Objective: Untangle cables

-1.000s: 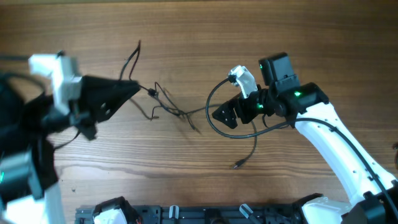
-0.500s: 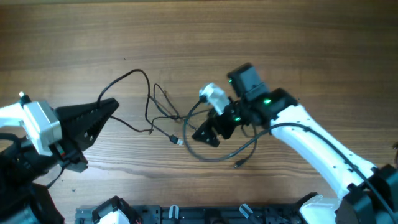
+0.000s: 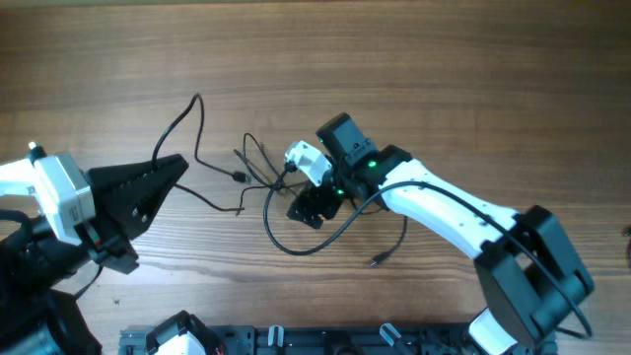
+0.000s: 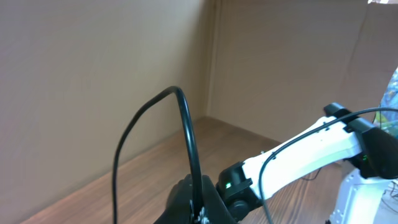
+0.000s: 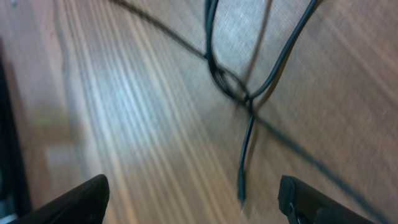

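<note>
The job looks about midway to me. The thin, dark grey-black cords (image 3: 258, 176) are partly spread out, but a snarl sits near the middle of the light wooden tabletop (image 3: 444, 79), a little toward its left edge. The black left gripper (image 3: 173, 170) has its jaws together on one strand. Its wrist camera shows that strand rising from between them in a stiff, glossy arch. From overhead, the strand climbs toward the far edge, bends back and ends in a plug just short of the snarl.

The right gripper (image 3: 306, 207) hovers just beside the snarl on its right side, jaws wide apart with nothing between them. Its own camera looks down on a small knot (image 5: 244, 98) where several strands cross, with one short tail pointing back toward the jaws.

I take the step in hand to be finding a second hold. The next move calls for lowering those jaws onto a single strand at the knot. They must avoid the arm's own thicker black lead (image 3: 296, 245), which loops across the wood close by. After that, the right gripper would draw away from the left one's hold.

The cords look wiry, smooth and springy, and they hold their curl. A loose end with a tiny plug (image 3: 378, 260) lies apart, nearer the edge where the arms are mounted. The wood looks smooth, with a fine straight grain.
</note>
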{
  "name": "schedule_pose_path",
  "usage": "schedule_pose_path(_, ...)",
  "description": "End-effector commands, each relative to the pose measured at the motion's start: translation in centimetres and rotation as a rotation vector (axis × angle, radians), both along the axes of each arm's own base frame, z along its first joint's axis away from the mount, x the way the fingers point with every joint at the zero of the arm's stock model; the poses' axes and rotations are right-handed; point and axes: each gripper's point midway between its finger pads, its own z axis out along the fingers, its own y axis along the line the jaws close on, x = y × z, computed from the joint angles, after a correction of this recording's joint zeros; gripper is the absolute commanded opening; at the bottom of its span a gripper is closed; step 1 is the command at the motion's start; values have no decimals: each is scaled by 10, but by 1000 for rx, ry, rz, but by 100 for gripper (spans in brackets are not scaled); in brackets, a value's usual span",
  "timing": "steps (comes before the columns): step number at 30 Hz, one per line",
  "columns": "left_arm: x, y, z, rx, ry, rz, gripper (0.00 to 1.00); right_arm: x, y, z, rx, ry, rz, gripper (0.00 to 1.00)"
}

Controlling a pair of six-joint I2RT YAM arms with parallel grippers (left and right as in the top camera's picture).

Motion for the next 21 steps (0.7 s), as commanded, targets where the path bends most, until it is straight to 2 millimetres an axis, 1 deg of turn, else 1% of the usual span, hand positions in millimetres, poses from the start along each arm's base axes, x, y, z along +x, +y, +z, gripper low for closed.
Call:
schedule_pose_path(1,4,4,-2,-26,42,36,4,6,8,-12,16,35,-53,89)
schedule_pose_path(4,12,10,-6,-40,73,81,4,2,24,3,121,48,-1,89)
schedule_pose_path(7,15,12,-8,-46,83,82,4,-1,38,19,224,64,37,89)
schedule_pose_path(11,21,16,-9,-55,98,82,4,-4,54,42,352,81,83,89)
schedule_pose_path(13,25,19,-11,-61,109,85,4,-11,60,55,418,94,136,89)
schedule_pose_path(16,30,23,-13,-71,125,85,4,-27,64,71,506,144,228,91)
schedule_pose_path(17,32,24,-14,-75,131,84,4,-31,65,74,523,159,247,93)
schedule_pose_path(21,41,30,-17,-84,149,85,4,-44,64,85,582,192,325,95)
